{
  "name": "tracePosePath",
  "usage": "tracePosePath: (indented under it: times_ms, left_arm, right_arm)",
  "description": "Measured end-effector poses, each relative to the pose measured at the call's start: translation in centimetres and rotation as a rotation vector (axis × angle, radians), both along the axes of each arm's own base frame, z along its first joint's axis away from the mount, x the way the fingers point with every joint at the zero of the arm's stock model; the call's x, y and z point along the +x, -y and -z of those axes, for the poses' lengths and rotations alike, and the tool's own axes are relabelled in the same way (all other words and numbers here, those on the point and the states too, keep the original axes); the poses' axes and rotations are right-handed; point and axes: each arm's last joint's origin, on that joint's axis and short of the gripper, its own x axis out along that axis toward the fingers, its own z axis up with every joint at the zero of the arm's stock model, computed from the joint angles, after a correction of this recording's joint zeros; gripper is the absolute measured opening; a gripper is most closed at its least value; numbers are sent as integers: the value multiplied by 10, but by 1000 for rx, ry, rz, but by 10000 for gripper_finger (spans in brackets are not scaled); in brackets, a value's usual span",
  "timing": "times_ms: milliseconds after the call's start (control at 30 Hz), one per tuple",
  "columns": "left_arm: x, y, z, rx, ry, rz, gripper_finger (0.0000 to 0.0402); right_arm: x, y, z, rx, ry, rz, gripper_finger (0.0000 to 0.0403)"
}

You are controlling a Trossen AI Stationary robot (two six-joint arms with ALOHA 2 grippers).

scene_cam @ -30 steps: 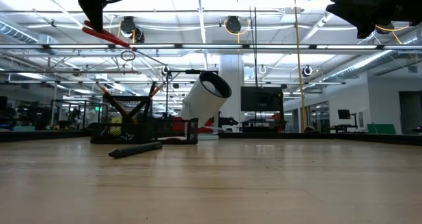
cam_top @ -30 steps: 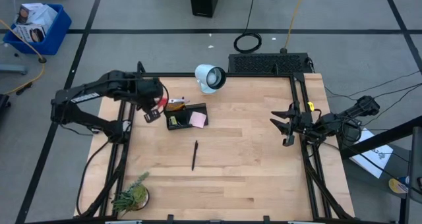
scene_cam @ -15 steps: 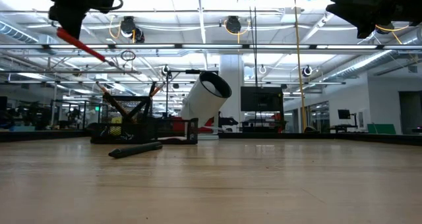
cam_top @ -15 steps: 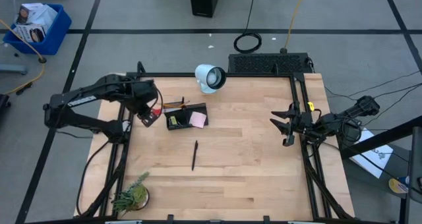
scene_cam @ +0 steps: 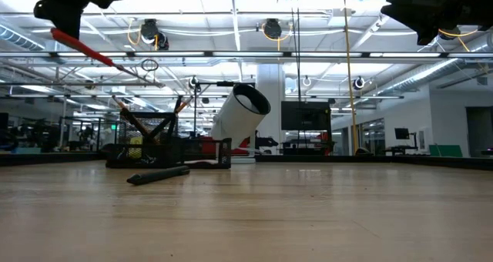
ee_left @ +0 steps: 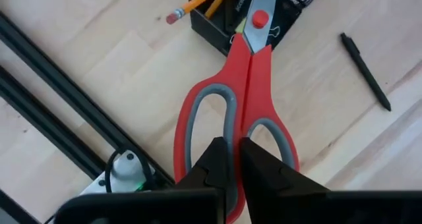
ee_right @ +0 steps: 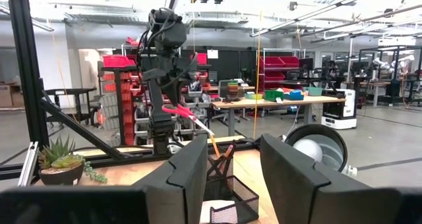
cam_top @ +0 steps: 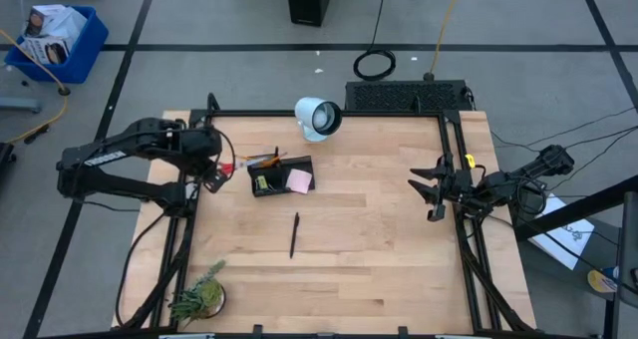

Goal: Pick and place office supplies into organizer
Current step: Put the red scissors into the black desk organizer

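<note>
- At the table's left edge, the left gripper (cam_top: pixel 211 172) is clamped on the red-handled scissors (ee_left: pixel 241 105), holding them in the air just left of the organizer (cam_top: pixel 282 175).
- We note a change: a second ago this gripper hung almost over the organizer's left end; it has since drawn back left and outward, the scissors going with it and its fingers tightening slightly.
- We judge the scissors are not yet placed; the retreat looks like a re-approach or reorientation, not a drop.
- From the left wrist, the blades point toward the organizer, where orange pencils (ee_left: pixel 198 1) stand.
- One black pen (cam_top: pixel 294 233) lies loose on the wood, near of the organizer, so at least this item remains.
- Right gripper (cam_top: pixel 433 188) waits at the right edge, fingers partly apart, empty.
- Hidden: the blade tip is cut off in the wrist view; the low view shows only the organizer's side.
- A pink sticky-note pad (cam_top: pixel 297 180) is inside; which compartment, we cannot tell.
</note>
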Motion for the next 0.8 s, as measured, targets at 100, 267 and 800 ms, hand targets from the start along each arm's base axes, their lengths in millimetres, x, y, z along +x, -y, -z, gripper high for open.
tracePosePath:
  times_ms: [100, 267, 800]
  left_arm:
    - [-2, -1, -1, 4, 8, -23, 31]
    - [4, -7, 3, -14, -20, -63, 27]
    - [41, -42, 31, -178, -182, -11, 31]
  right_arm:
    - [0, 0, 0, 0, 1, 0, 130]
    - [0, 0, 0, 0, 0, 0, 130]
    - [0, 0, 0, 0, 0, 0, 130]
